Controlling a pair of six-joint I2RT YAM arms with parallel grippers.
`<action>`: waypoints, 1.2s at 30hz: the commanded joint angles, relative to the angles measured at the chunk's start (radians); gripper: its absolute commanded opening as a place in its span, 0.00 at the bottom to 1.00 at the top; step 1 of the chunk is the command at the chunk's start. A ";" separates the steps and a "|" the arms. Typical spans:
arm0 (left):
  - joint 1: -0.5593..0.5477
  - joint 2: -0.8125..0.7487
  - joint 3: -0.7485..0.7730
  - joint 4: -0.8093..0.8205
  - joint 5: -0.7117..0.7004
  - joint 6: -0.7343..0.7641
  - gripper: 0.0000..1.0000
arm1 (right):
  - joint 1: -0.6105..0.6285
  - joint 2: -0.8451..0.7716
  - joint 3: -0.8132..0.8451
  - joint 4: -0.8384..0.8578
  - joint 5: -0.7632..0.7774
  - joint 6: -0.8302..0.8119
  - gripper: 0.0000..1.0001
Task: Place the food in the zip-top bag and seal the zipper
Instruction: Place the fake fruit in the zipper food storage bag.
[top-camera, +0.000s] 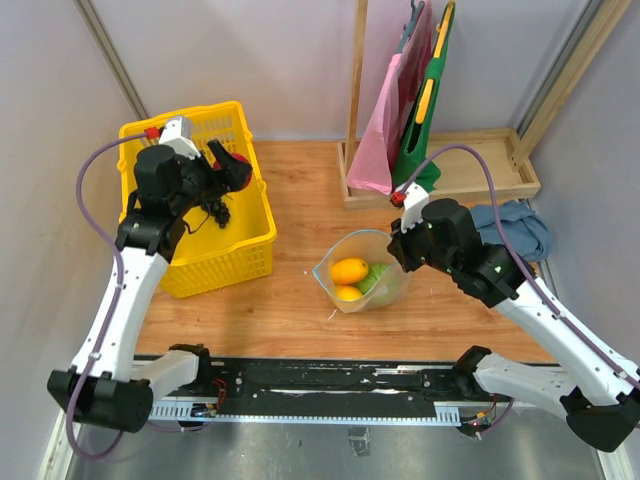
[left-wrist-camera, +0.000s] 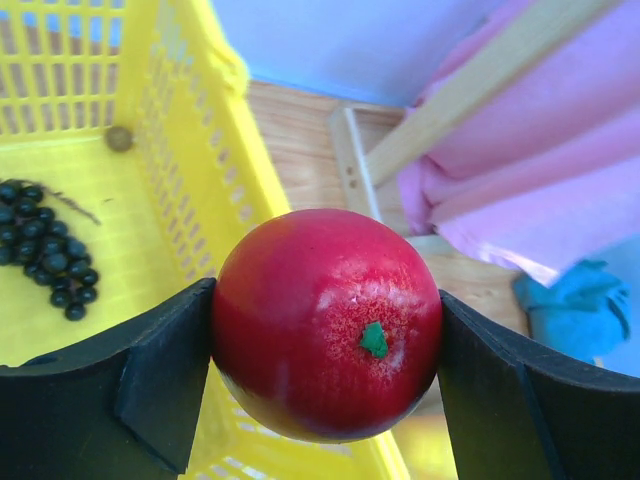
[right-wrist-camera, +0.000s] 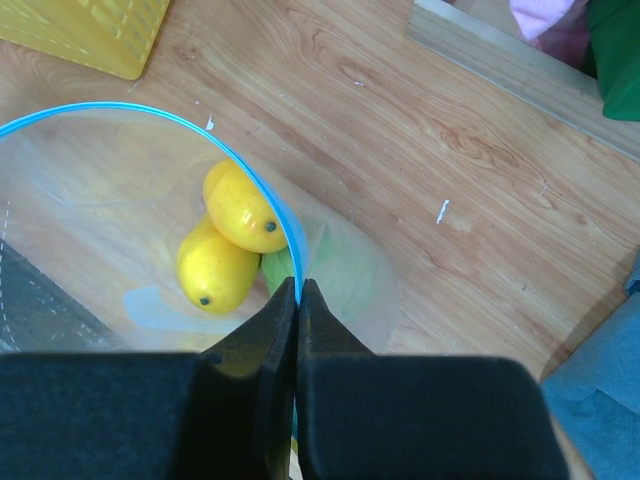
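Food is partly packed: 3 pieces already sit in the bag, a mango, a yellow piece and a green one. That bag stands on the table with its mouth up and wide, between the basket and my right arm. My right hand is pinched narrow on the rim, right at the zipper, holding the mouth open. My left hand is up over the basket, closed around a red fruit that fills the gap between the fingers. Grapes lie on the basket floor, with 1 small brown round thing I can't identify near them. I judge the loading a bit past half. The red fruit has to cross to the bag, then the grapes. The zipper is fully unsealed, so the whole closing step is left.
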 joint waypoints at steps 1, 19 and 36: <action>-0.079 -0.089 -0.035 -0.036 0.084 0.006 0.28 | -0.014 -0.021 -0.006 0.033 -0.014 0.038 0.01; -0.692 -0.188 -0.194 0.181 0.005 -0.052 0.24 | -0.016 -0.034 -0.012 0.043 0.010 0.099 0.01; -0.940 0.054 -0.112 0.290 -0.185 -0.014 0.27 | -0.014 -0.056 -0.026 0.049 -0.022 0.126 0.01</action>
